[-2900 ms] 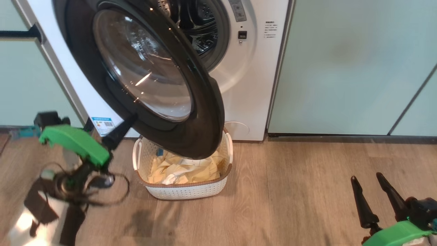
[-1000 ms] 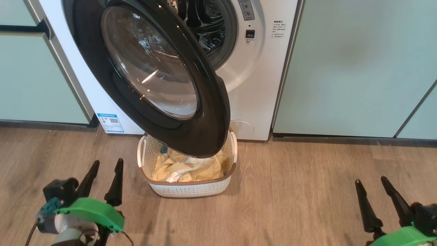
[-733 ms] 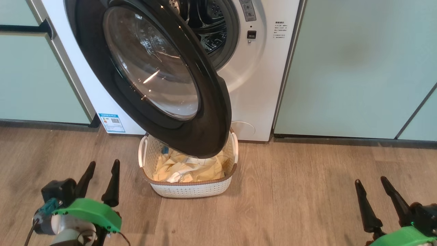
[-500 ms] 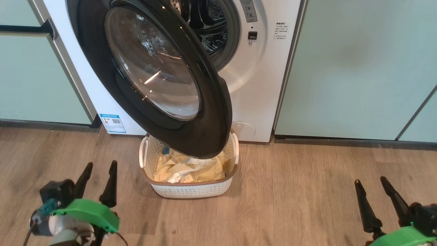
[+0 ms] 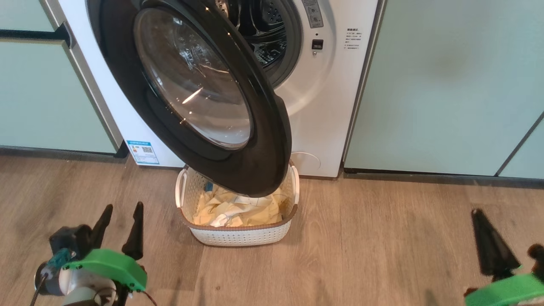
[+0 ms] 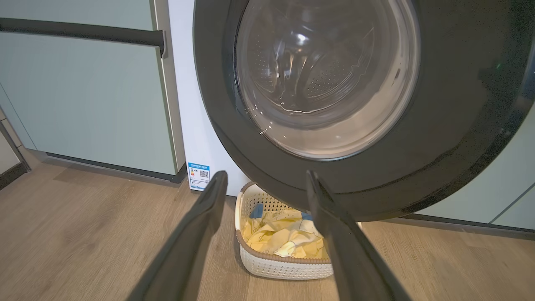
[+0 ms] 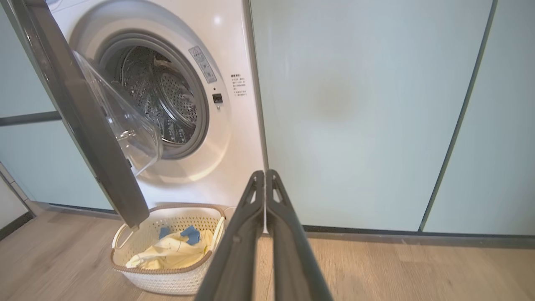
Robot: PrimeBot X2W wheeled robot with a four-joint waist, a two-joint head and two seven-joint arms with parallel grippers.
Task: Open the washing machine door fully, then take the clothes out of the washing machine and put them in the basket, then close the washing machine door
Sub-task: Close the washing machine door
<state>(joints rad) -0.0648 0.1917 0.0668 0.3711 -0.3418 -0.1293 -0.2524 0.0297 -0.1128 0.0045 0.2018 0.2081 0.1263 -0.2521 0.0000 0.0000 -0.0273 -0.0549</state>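
Right wrist view shows the right gripper (image 7: pixel 265 173) with its two dark fingers (image 7: pixel 246 225) pressed together along their length, pinching nothing and touching nothing, their tips in front of the white washing machine (image 7: pixel 234 138) and a pale green cabinet (image 7: pixel 355 104). In the head view the right gripper (image 5: pixel 480 221) reads as one dark cone at the lower right, above the wooden floor (image 5: pixel 361 255). Half a second ago those two fingers stood apart in a V; they have since come together.

The left gripper (image 6: pixel 266 175) has its two fingers (image 6: pixel 196 225) spread wide and empty. In the head view the left gripper (image 5: pixel 123 208) hovers at the lower left, well apart from everything, as it did a second ago.

One washing machine door (image 5: pixel 263 170) hangs partly open, swung out from the machine, at the same angle as before. The right wrist view catches the washing machine door (image 7: pixel 83 117) edge-on, with the steel drum (image 7: pixel 159 96) exposed behind it.

One basket (image 5: pixel 238 238) sits on the floor just before the machine, under the door's lower edge, its two white handles at the sides. The clothes (image 5: pixel 238 210) lie heaped inside it, a pale yellow pile whose garments cannot be counted; two small blue patches show on the clothes (image 7: pixel 175 251). Basket and heap have not shifted.
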